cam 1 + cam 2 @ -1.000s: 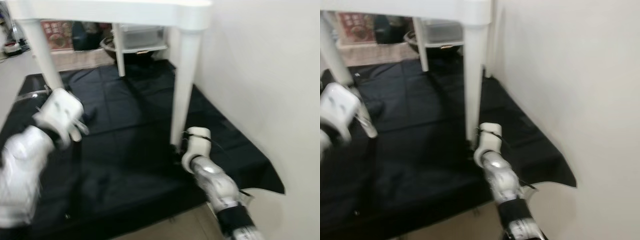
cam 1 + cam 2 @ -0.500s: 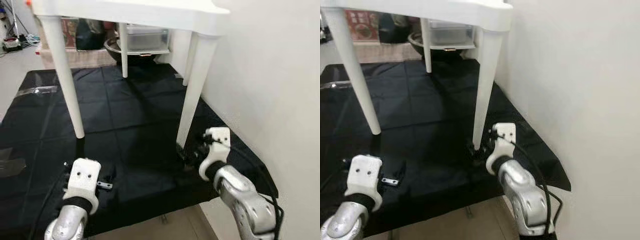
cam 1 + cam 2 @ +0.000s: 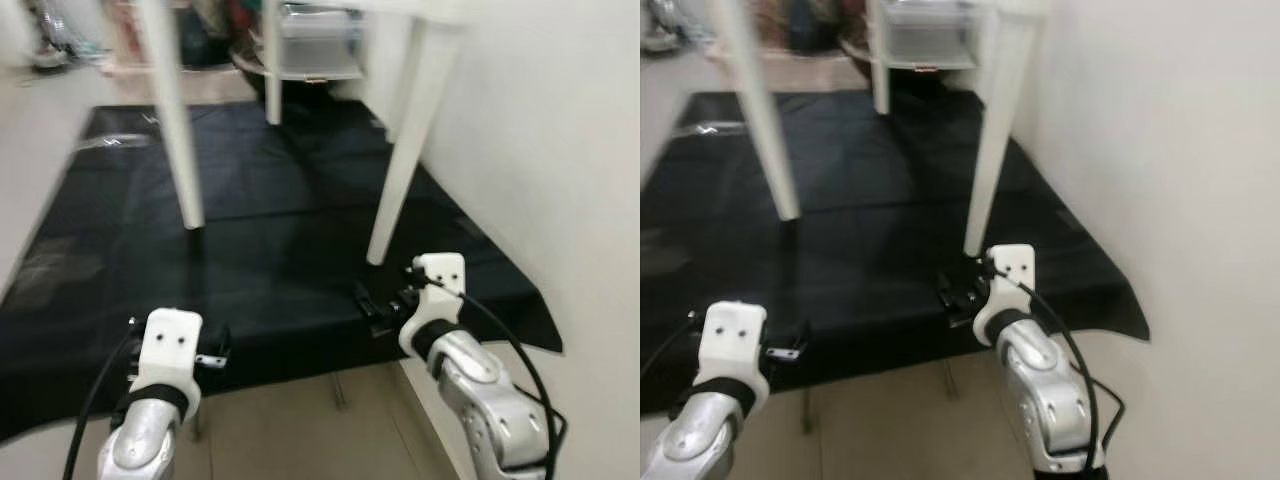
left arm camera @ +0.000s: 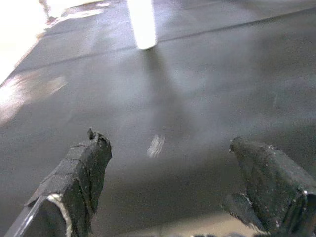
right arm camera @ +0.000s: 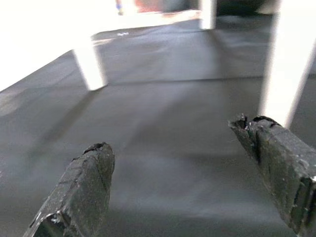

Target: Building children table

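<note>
Both tools empty. Left tool (image 4: 168, 187) is spread wide with nothing between its fingers, low over the near edge of the black mat (image 3: 270, 250). Right tool (image 5: 187, 192) is likewise wide open, holding nothing, also at the mat's near edge.

The children's table (image 3: 420, 20) stands upright on the mat, ahead of both tools. Its nearest leg (image 3: 400, 170) is just ahead of my right tool, foot on the mat, close but not touching. A second leg (image 3: 175, 140) is further ahead of my left tool, well apart. The wall (image 3: 560, 150) runs close along the outer side of my right tool.

Handling guess: white moulded plastic, so light and stiff, with smooth tapered legs that will be slippery in a pinch grip. I'd take a leg high up near the top where it's thickest, or the rim of the top, not the thin foot. It may skate on the mat if pushed sideways.

All the legs I can see look fitted. Frames are blurred, so I can't check the joints.
</note>
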Motion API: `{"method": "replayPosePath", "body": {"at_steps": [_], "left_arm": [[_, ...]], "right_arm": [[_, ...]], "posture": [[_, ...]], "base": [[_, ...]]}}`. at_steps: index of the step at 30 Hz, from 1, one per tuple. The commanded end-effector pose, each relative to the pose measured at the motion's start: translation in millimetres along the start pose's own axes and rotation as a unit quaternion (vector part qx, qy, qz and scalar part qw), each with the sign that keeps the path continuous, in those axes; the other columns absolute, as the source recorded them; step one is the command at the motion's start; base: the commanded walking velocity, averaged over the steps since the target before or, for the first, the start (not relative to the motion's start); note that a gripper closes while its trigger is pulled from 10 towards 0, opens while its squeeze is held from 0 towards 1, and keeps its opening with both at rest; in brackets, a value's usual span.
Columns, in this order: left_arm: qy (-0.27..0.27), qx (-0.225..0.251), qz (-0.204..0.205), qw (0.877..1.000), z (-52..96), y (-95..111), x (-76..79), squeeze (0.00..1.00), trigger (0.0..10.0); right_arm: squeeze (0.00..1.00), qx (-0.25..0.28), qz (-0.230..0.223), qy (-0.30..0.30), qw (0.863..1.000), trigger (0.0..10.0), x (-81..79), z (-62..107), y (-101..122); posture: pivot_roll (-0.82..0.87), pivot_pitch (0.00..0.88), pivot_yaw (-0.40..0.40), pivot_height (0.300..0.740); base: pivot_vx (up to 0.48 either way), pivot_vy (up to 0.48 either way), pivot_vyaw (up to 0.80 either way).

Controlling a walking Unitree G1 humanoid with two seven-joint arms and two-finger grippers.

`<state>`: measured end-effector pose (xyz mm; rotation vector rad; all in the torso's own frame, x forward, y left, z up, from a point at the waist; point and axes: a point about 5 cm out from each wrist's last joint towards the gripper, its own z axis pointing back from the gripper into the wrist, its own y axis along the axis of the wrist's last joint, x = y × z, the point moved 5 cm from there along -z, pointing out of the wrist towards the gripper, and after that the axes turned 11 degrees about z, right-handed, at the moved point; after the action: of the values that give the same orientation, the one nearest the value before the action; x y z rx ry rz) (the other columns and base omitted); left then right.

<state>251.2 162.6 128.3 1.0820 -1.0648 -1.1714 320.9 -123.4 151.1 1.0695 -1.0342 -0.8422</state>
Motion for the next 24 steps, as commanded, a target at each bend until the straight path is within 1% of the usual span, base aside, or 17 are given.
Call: {"method": "replayPosePath", "body": {"at_steps": [1,2,3,4,5,6,8,10,11,13,14,15,23,24], "left_arm": [[0.003,-0.011,0.002,1.000,2.4,-3,0.6,0.00,10.0],[0.005,-0.009,0.001,1.000,3.3,-3,-0.1,0.00,10.0],[0.006,-0.008,0.000,1.000,3.9,-2,-0.7,0.00,10.0],[0.014,-0.008,0.000,1.000,4.3,-2,-2.5,0.00,10.0],[0.014,-0.008,0.000,1.000,4.3,-2,-2.5,0.00,10.0],[0.019,-0.010,0.001,1.000,4.4,-2,-4.5,0.00,10.0],[0.024,-0.013,0.002,1.000,4.4,-3,-6.8,0.00,10.0],[0.027,-0.011,-0.007,1.000,5.4,-3,-12.1,0.00,10.0],[0.027,-0.011,-0.007,1.000,5.4,-3,-12.1,0.00,10.0],[0.029,-0.012,-0.010,0.999,6.1,-4,-14.6,0.00,10.0],[0.029,-0.012,-0.010,0.999,6.1,-4,-14.6,0.00,10.0],[0.031,-0.017,-0.009,0.999,6.2,-5,-15.2,0.00,10.0],[0.034,-0.025,-0.012,0.999,7.2,-9,-16.4,0.00,10.0],[0.033,-0.029,-0.017,0.999,8.8,-11,-18.6,0.00,10.0]], "right_arm": [[1.00,-0.016,0.012,0.010,1.000,10.0,-3.9,0.5,-9],[1.00,-0.023,0.025,0.019,0.999,10.0,-5.1,0.4,-12],[1.00,-0.022,0.041,0.015,0.999,10.0,-3.5,0.9,-12],[0.86,-0.014,0.015,0.003,1.000,10.0,-0.6,1.5,-10],[0.86,-0.014,0.015,0.003,1.000,10.0,-0.6,1.5,-10],[0.00,-0.022,-0.005,-0.007,1.000,10.0,2.1,2.1,-12],[0.00,-0.031,-0.002,-0.007,0.999,10.0,1.9,1.9,-15],[0.00,-0.048,0.015,-0.031,0.998,10.0,9.8,0.4,-22],[0.00,-0.048,0.015,-0.031,0.998,10.0,9.8,0.4,-22],[0.00,-0.051,0.035,-0.051,0.997,10.0,15.0,-0.8,-24],[0.00,-0.051,0.035,-0.051,0.997,10.0,15.0,-0.8,-24],[0.00,-0.053,0.050,-0.060,0.996,10.0,16.5,-1.1,-24],[0.00,-0.051,0.055,-0.070,0.995,10.0,16.0,0.2,-25],[0.00,-0.059,0.060,-0.088,0.993,10.0,19.4,2.2,-29]], "posture": [[0.05,0.000,-0.066,0.740],[0.05,0.000,-0.069,0.740],[0.05,0.000,-0.068,0.740],[0.05,0.000,-0.066,0.740],[0.05,0.000,-0.066,0.740],[0.06,0.000,-0.067,0.740],[0.06,0.000,-0.067,0.740],[0.06,0.000,-0.060,0.740],[0.06,0.000,-0.060,0.740],[0.06,0.000,-0.056,0.740],[0.06,0.000,-0.056,0.740],[0.06,0.000,-0.052,0.740],[0.06,0.000,-0.050,0.740],[0.06,0.000,-0.048,0.740]], "base": [[-0.480,0.000,0.80],[-0.420,0.000,0.00],[-0.281,0.000,0.46],[0.000,0.000,0.80],[0.000,0.000,0.80],[0.000,0.000,0.00],[0.000,0.000,0.00],[0.000,0.000,0.00],[0.000,0.000,0.00],[0.000,0.000,0.00],[0.000,0.000,0.00],[0.000,0.000,0.00],[0.000,0.000,0.00],[0.000,0.000,0.00]]}}
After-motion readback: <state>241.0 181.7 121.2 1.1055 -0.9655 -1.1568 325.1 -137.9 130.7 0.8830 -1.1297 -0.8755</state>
